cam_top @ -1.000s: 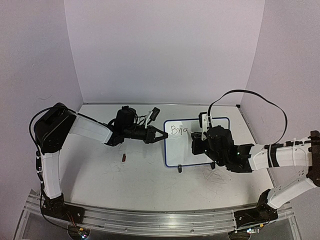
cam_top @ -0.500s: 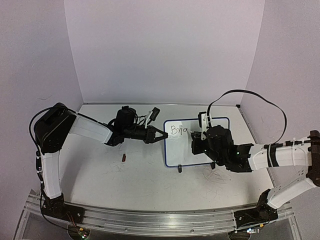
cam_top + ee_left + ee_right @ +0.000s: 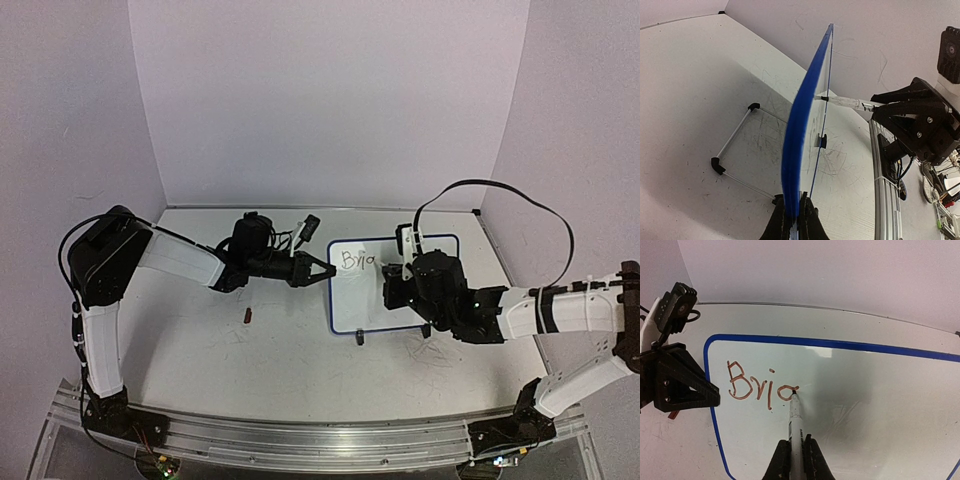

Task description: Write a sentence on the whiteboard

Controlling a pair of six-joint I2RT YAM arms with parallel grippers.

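My L gripper (image 3: 792, 221) is clenched on the whiteboard's (image 3: 352, 305) left edge; the board stands on the table (image 3: 280, 350), mid-right. R gripper (image 3: 795, 460) grasps a marker (image 3: 795, 417), tip touching the last letter of the sentence (image 3: 760, 386), approx. "Brig", reddish strokes.

Three plain walls, a back wall (image 3: 330, 100), a left wall (image 3: 70, 110) and a right wall (image 3: 590, 130), close in a white table (image 3: 280, 370). Everything is tinted pale lilac under soft, even light. The matte tabletop carries faint grey scribble marks (image 3: 435, 357). An aluminium rail (image 3: 320, 442) runs along its near edge. Shadows are weak and short.
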